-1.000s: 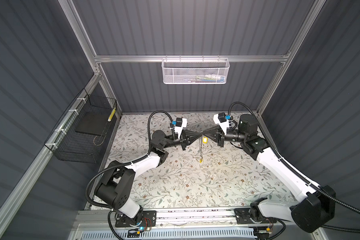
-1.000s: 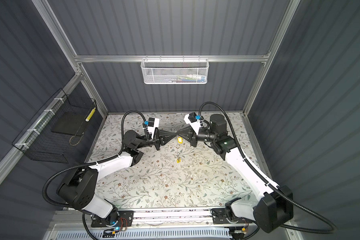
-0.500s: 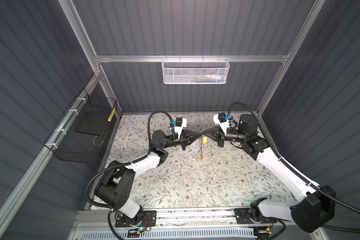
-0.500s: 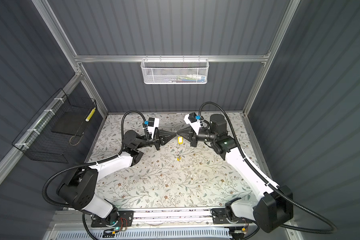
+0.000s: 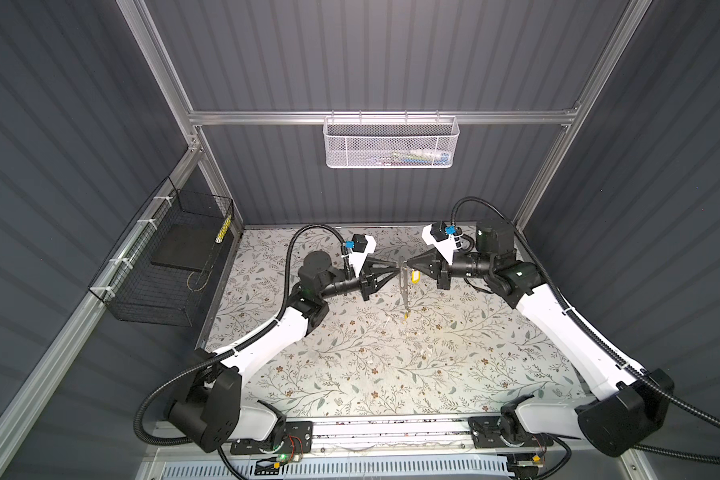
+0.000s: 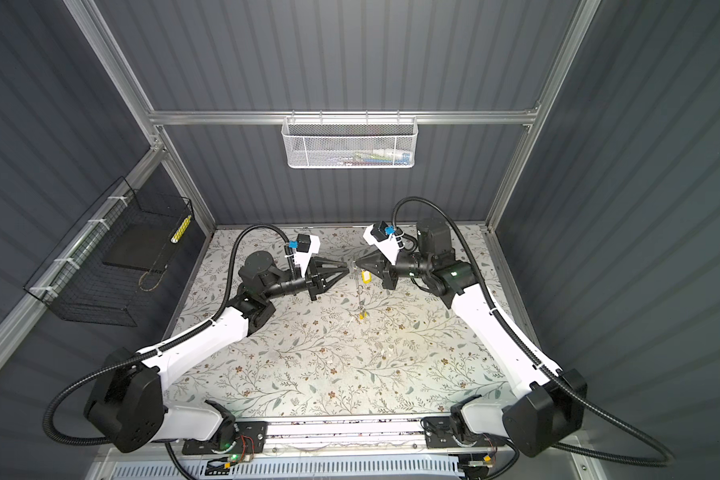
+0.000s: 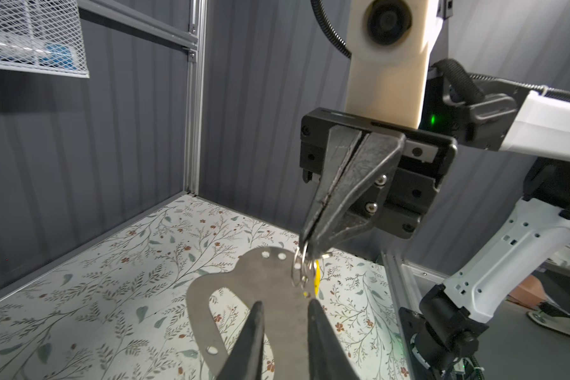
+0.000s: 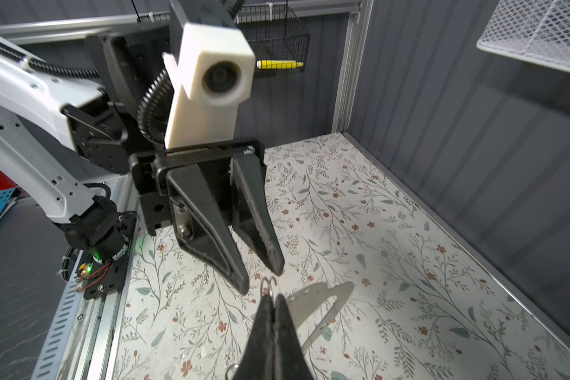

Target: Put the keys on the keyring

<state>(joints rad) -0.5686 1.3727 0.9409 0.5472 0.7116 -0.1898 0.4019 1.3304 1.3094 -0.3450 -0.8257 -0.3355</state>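
Note:
The keyring (image 7: pixel 270 279), a flat grey oval loop, hangs on edge above the mat between both grippers in both top views (image 5: pixel 403 286) (image 6: pixel 357 291). My right gripper (image 7: pixel 306 246) (image 8: pixel 272 296) is shut on a small silvery wire ring threaded through a hole in the loop's tab. One of the keys, a yellow tag (image 5: pixel 413 276) (image 7: pixel 316 283), dangles beside that ring. A second yellow tag (image 6: pixel 362 316) shows at the loop's lower end; whether it hangs or lies on the mat I cannot tell. My left gripper (image 7: pixel 285 304) (image 8: pixel 260 278) is open, its fingers apart in front of the loop without touching it.
A white mesh basket (image 5: pixel 391 141) hangs on the back wall. A black wire basket (image 5: pixel 163 266) is fixed to the left wall. The floral mat (image 5: pixel 371 365) is bounded by grey walls and aluminium posts. Both arms meet at the back middle.
My left gripper's jaws have parted and let go of the wire ring and loop. The right gripper stays shut, and the loop now hangs from it alone.

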